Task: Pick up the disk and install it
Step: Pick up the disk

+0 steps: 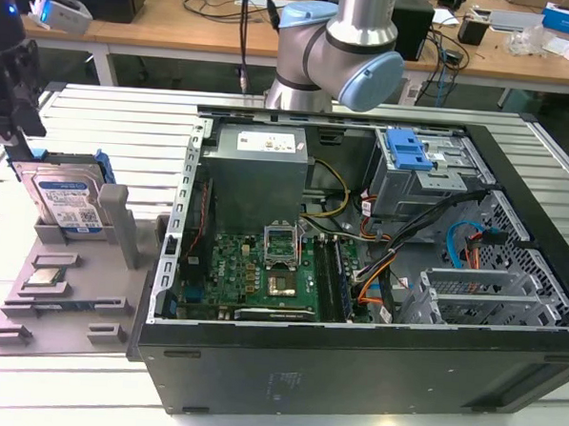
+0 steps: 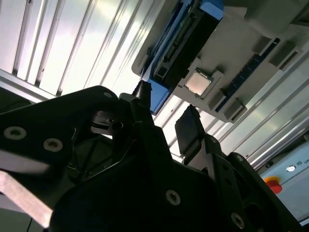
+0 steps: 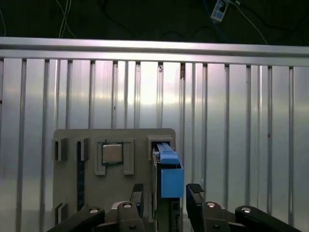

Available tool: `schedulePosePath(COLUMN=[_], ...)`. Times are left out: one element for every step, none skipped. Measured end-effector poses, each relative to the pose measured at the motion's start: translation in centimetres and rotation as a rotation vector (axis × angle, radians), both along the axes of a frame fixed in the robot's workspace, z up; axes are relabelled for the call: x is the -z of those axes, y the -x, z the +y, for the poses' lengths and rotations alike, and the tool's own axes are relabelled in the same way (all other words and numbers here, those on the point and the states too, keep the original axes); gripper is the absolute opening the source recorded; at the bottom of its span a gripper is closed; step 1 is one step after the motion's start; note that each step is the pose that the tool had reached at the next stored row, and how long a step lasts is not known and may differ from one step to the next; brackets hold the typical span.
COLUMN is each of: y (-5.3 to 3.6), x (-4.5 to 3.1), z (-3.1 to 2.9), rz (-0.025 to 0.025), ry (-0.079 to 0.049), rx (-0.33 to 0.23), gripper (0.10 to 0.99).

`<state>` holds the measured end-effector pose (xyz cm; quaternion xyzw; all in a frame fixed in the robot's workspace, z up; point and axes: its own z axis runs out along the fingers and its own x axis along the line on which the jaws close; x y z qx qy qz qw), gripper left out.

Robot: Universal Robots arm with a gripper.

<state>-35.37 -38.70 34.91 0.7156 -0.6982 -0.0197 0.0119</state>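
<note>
The disk (image 1: pixel 68 200), a silver drive with a white-and-blue label in a blue caddy, stands upright in a slot of the grey holder (image 1: pixel 65 302) at the exterior view's left. My black gripper (image 1: pixel 21 113) hangs just above the disk's top corner. In the first wrist view the disk's blue edge (image 3: pixel 168 173) lies between my two fingertips, and the gripper (image 3: pixel 166 193) is open with a gap on each side. The second wrist view shows the same, the gripper (image 2: pixel 166 112) open around the disk's end (image 2: pixel 186 36).
A small square silver chip (image 1: pixel 44 277) lies in the holder beside the disk. The open computer case (image 1: pixel 353 369) stands to the exterior view's right, with a blue latch and metal cage (image 1: pixel 407 148) at its back. The arm's base (image 1: pixel 341 54) is behind the case.
</note>
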Motion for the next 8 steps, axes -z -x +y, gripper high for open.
schedulePosePath(y=[-0.12,-0.19,-0.26,-0.41,-0.46,-0.51,-0.55,-0.57], x=[0.37,0.59,0.79,1.23,1.43,1.64,1.88,2.08], z=[0.07,0.11,0.16,0.34,0.47,0.62,0.76,0.87], rz=[0.0001,0.0001,-0.0001,-0.0001,0.0,0.0001,0.0,-0.0002], ry=[0.0,0.001,0.001,0.001,0.001,0.001,0.001,0.001], rx=[-0.004,-0.006,-0.008,-0.012,-0.015,-0.018,-0.02,-0.022], gripper=[0.482,0.482,0.482,0.482,0.482,0.482,0.482,0.482])
